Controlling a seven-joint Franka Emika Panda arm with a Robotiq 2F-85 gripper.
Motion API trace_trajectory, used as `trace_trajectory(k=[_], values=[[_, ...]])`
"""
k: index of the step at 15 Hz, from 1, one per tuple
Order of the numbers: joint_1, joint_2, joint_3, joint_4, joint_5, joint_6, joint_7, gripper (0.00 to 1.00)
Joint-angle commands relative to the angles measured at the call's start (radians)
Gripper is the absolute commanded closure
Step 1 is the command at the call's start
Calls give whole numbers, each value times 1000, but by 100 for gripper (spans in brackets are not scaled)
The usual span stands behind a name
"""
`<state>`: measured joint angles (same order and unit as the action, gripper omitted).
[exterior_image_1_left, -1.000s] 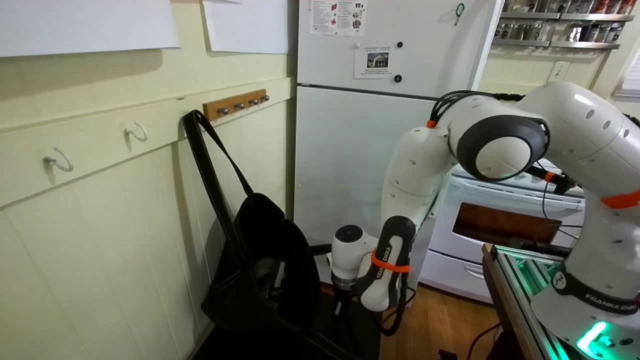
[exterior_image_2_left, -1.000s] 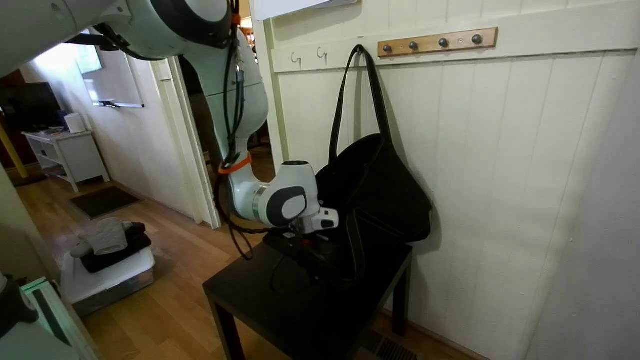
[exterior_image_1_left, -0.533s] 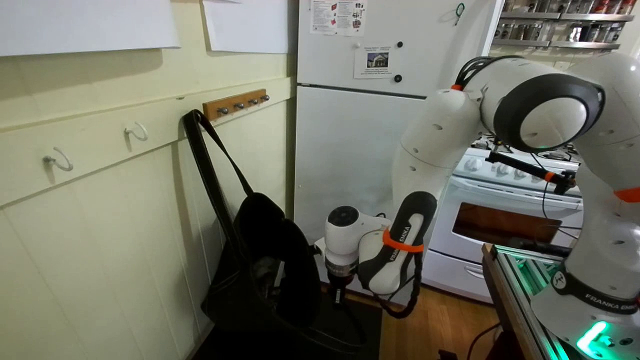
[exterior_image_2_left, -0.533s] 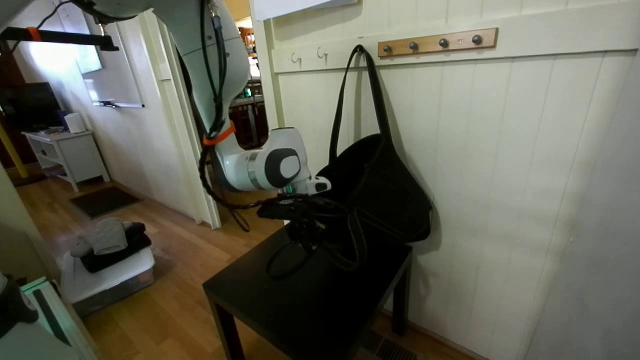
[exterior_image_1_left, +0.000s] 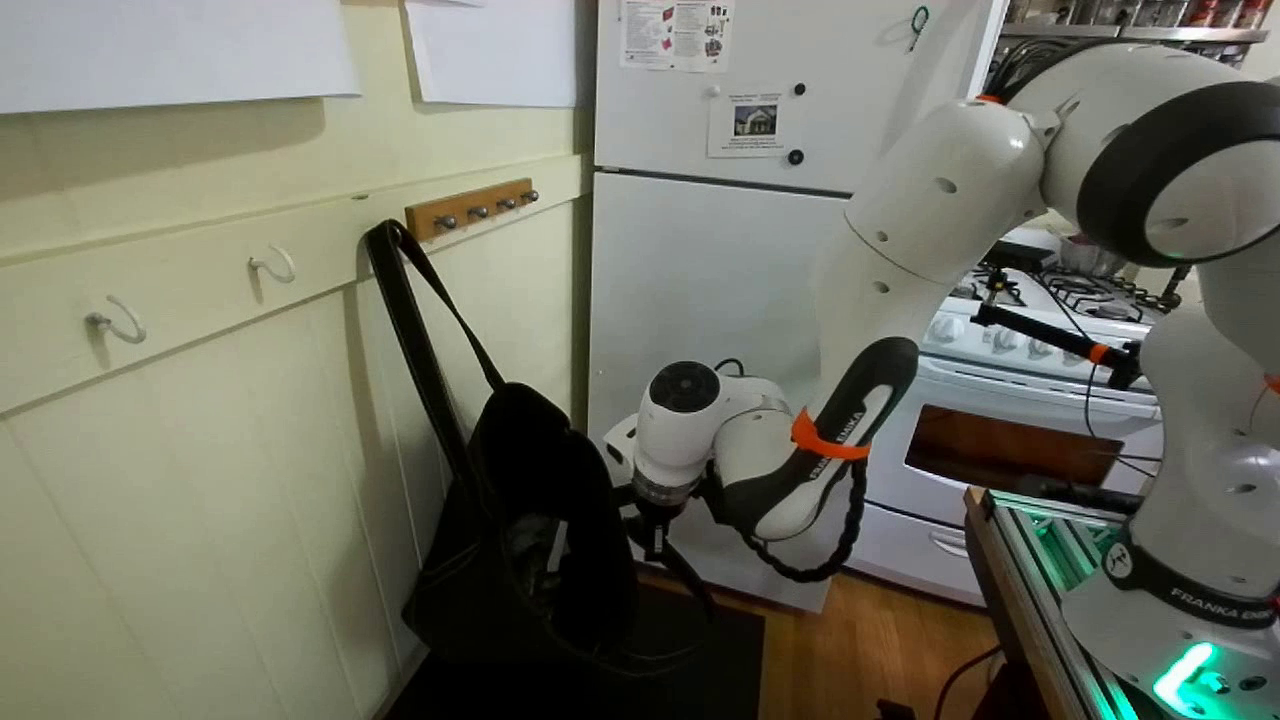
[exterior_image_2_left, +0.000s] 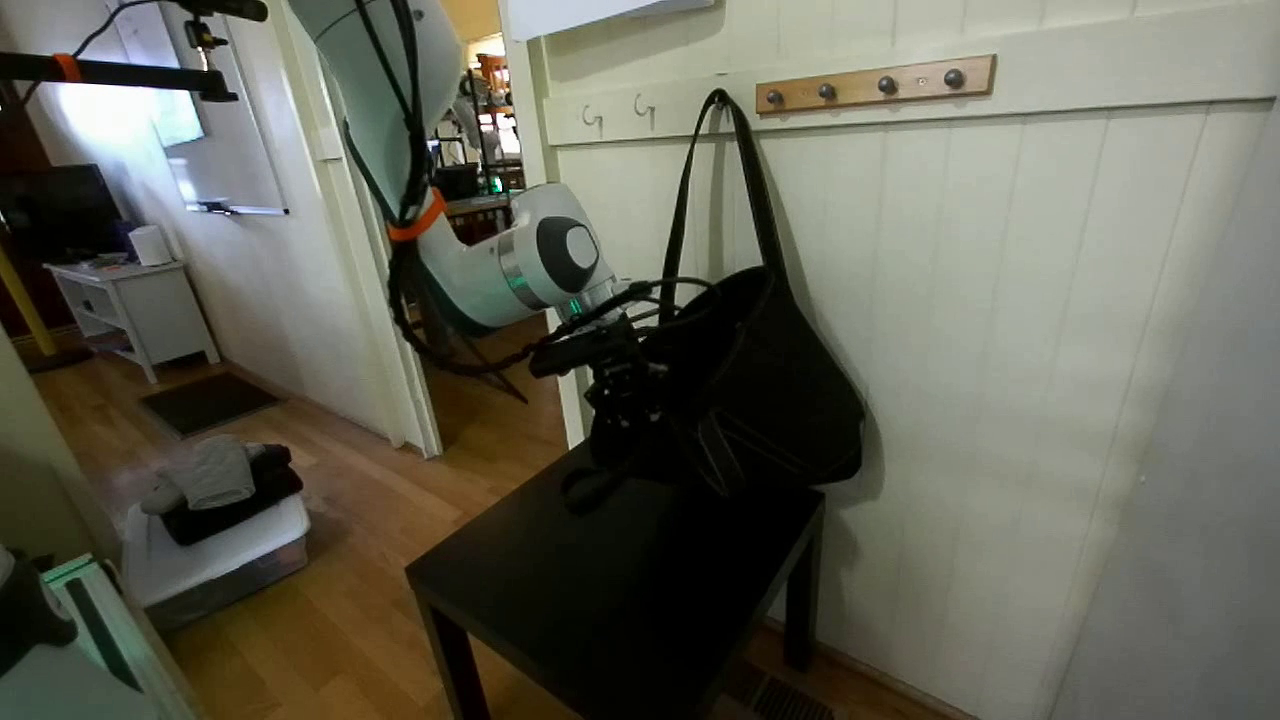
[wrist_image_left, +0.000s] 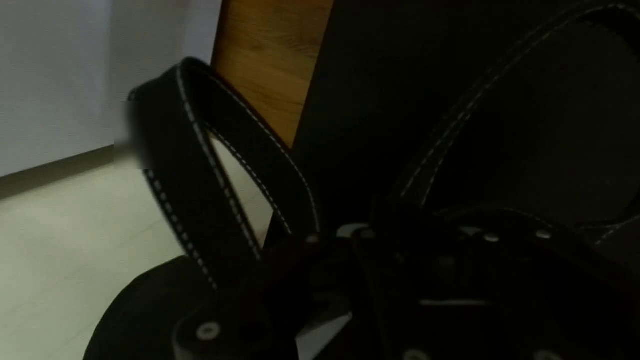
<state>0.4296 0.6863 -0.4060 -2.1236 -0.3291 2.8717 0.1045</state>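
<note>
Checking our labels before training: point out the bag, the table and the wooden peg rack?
Bag (exterior_image_2_left: 785, 400): in an exterior view, on its side panel.
Table (exterior_image_2_left: 620, 590): in an exterior view, on its top.
Peg rack (exterior_image_2_left: 857, 88): in an exterior view, on its wooden board.

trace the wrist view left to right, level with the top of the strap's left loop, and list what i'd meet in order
Pale fridge → strap's left loop → wooden floor → black table → strap's right loop.
</note>
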Motion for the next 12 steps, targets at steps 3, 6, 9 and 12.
trace_trajectory(k=[3, 6, 9, 12], values=[[162, -53, -166, -15, -222, 44, 128, 97], [232, -71, -240, -9, -315, 63, 172, 97], [269, -109, -276, -6, -377, 37, 186, 97], [295, -144, -305, 0, -453, 21, 205, 97]])
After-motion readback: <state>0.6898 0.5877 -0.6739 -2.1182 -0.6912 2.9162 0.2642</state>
